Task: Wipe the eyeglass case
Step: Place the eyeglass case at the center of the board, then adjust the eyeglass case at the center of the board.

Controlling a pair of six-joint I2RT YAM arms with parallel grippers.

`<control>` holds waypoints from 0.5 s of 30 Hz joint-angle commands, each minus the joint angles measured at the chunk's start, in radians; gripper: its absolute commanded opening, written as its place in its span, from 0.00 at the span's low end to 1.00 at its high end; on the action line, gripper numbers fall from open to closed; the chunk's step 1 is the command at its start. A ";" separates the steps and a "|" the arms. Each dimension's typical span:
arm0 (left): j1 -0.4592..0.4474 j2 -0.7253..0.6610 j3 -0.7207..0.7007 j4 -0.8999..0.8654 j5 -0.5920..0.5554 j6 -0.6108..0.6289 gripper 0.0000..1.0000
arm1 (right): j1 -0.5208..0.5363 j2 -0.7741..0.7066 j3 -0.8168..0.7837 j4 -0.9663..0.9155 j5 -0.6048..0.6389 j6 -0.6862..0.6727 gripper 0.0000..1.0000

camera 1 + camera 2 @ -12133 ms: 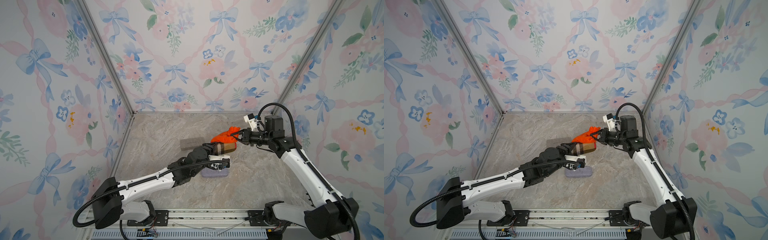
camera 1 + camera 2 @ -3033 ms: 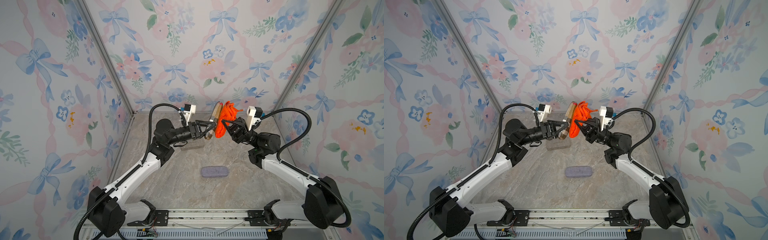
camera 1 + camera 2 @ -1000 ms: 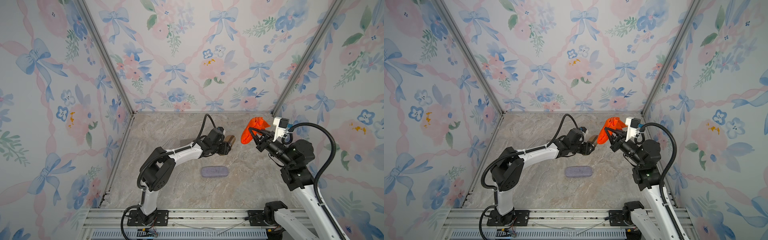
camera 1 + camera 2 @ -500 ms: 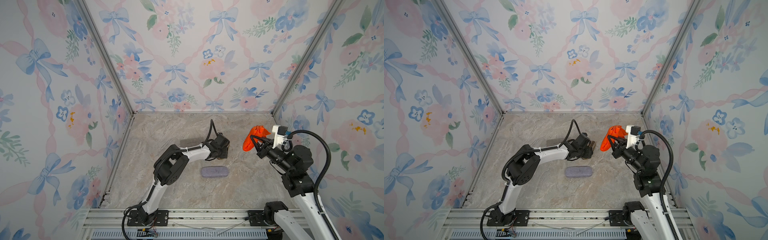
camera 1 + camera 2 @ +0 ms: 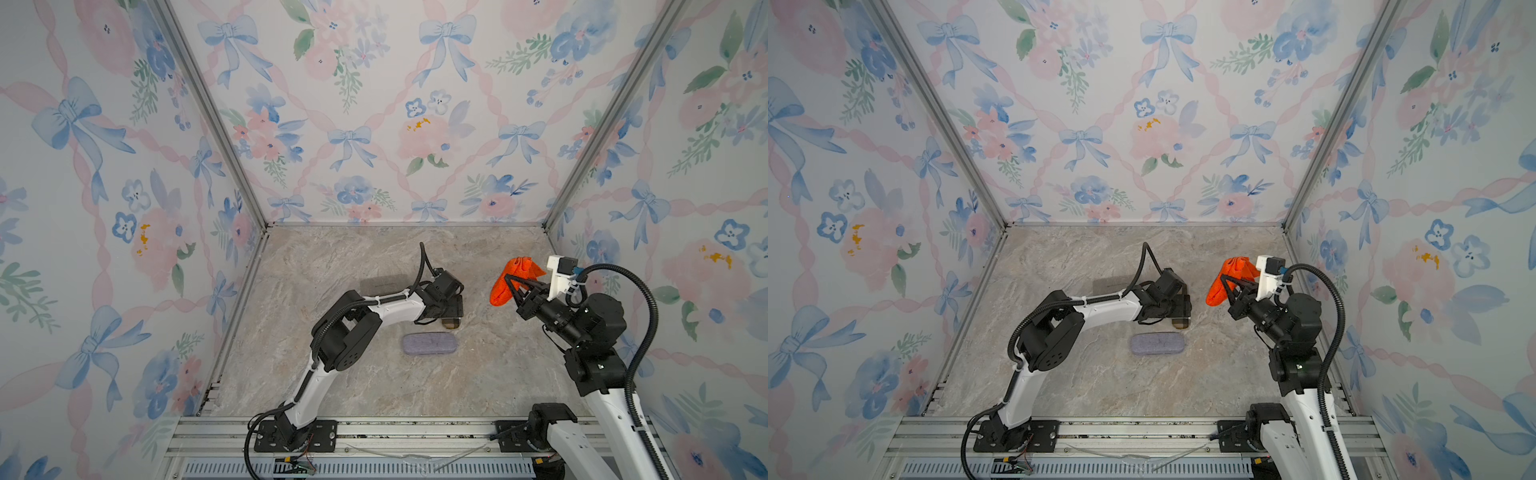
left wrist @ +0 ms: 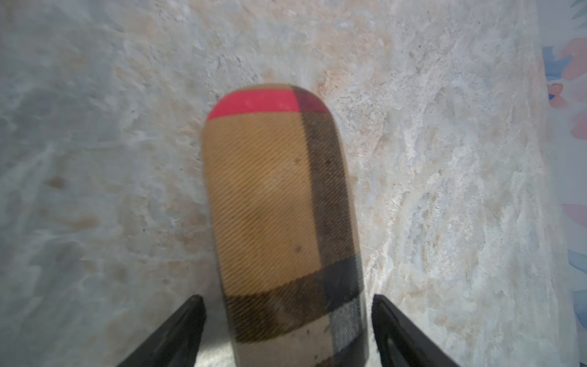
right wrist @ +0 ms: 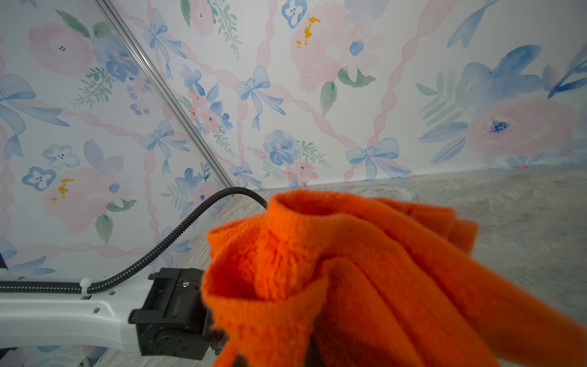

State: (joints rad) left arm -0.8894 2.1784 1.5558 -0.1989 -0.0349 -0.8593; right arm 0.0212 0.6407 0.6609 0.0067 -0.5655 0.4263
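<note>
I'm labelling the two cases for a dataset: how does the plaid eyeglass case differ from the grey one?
The plaid case is tan with dark bands and a red stripe; the grey case is plain. The plaid case lies between the open jaws of the left gripper, mostly hidden under it in both top views; the grey case lies free, in full view, nearer the arms' bases. Both have rounded ends and lie flat.
</note>
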 commanded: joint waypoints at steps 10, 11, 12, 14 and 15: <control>-0.014 0.048 0.059 -0.003 0.196 -0.172 0.84 | -0.058 -0.009 -0.042 0.035 -0.043 0.039 0.00; -0.014 0.053 0.072 0.000 0.212 -0.179 0.84 | -0.061 -0.010 -0.044 0.034 -0.044 0.041 0.00; -0.015 0.058 0.085 0.001 0.223 -0.188 0.84 | -0.062 -0.010 -0.045 0.035 -0.044 0.042 0.00; -0.019 0.067 0.108 0.002 0.244 -0.198 0.84 | -0.065 -0.013 -0.045 0.033 -0.044 0.043 0.00; -0.020 0.069 0.119 0.001 0.256 -0.199 0.84 | -0.067 -0.015 -0.045 0.033 -0.043 0.045 0.00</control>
State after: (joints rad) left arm -0.8986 2.2227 1.6337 -0.1978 0.1539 -1.0203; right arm -0.0341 0.6395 0.6296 0.0113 -0.5915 0.4572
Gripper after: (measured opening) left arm 0.839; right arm 0.092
